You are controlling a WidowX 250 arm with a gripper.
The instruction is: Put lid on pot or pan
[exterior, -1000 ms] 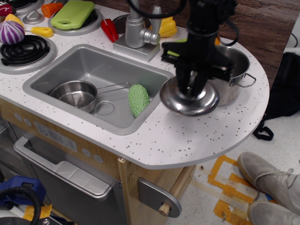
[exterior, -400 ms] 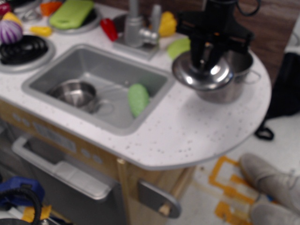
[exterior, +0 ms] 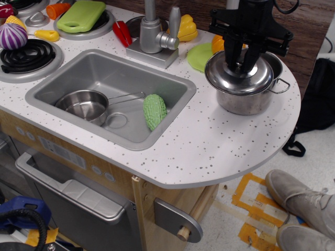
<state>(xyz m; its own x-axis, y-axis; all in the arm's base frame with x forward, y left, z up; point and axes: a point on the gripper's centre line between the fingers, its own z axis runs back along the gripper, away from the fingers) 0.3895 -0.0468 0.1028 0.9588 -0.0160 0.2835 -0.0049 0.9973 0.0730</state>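
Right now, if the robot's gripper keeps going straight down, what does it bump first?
The pot. The gripper holds the lid, and just beneath sits the pot.

The scene is evenly and brightly lit from above, with soft, short shadows. The picture is sharp across the frame, with no motion blur. The lid shows bright white glare on its dome and dark reflections of the gripper above it. The pot wall mirrors the speckled counter. The sink has a soft sheen on its grey floor, and its near wall lies in mild shade
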